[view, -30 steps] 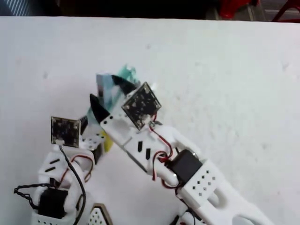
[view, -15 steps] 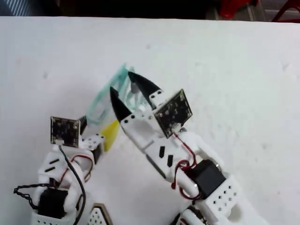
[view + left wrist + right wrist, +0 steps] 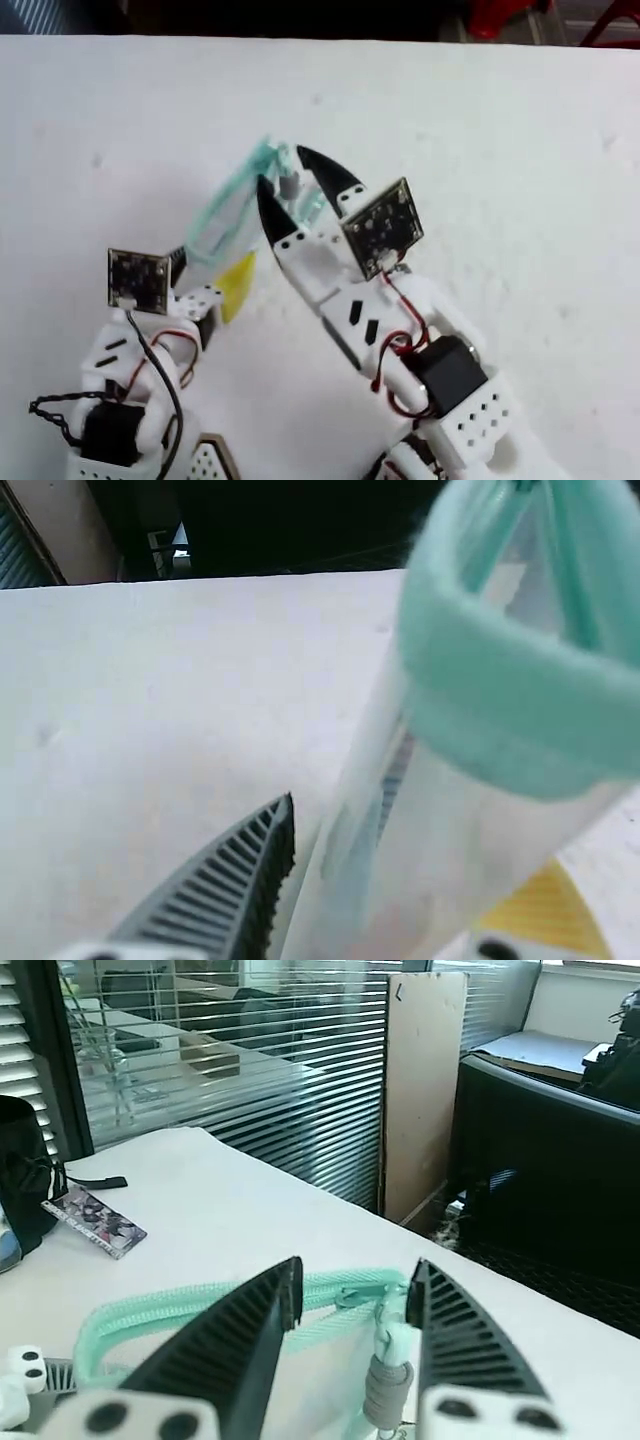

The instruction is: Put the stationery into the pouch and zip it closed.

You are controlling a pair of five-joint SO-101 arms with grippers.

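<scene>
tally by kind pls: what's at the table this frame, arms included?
clear pouch, mint-green zip trim: 1
yellow item: 1
robot arms: 2 (left arm, right arm)
total: 4

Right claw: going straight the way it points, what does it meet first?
Likely the grey zipper pull, which sits inside the open right claw at the teal zipper edge of the pouch. Depth is hard to judge.
</scene>
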